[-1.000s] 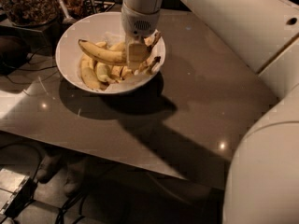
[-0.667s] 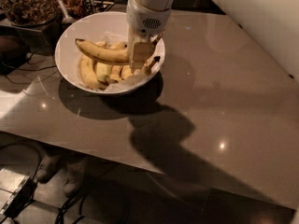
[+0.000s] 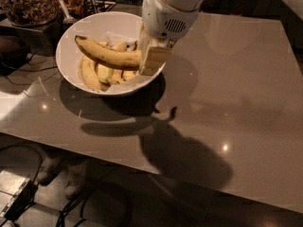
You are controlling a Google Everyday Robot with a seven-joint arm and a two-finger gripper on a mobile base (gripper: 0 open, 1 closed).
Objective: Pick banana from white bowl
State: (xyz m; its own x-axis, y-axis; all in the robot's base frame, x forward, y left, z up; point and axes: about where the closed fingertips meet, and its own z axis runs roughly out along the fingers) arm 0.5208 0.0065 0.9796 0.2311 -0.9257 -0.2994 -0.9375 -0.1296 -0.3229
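The white bowl (image 3: 71, 74) stands at the back left of the grey table. The banana (image 3: 106, 55), long, curved and yellow with a dark stem tip at its left end, is held level above the bowl, clear of the shorter bananas (image 3: 102, 74) that lie inside. My gripper (image 3: 150, 58) comes down from the white arm over the bowl's right side and is shut on the banana's right end. That end is hidden between the beige fingers (image 3: 154, 60).
A dark container of nuts (image 3: 28, 4) stands at the back left beyond the bowl, with utensils (image 3: 64, 8) beside it. The grey table (image 3: 227, 93) stretches right and forward. Cables and a box lie on the floor at the lower left.
My gripper has risen with the banana in it. The banana has left the pile and now hangs above the bowl. The view has not shifted.
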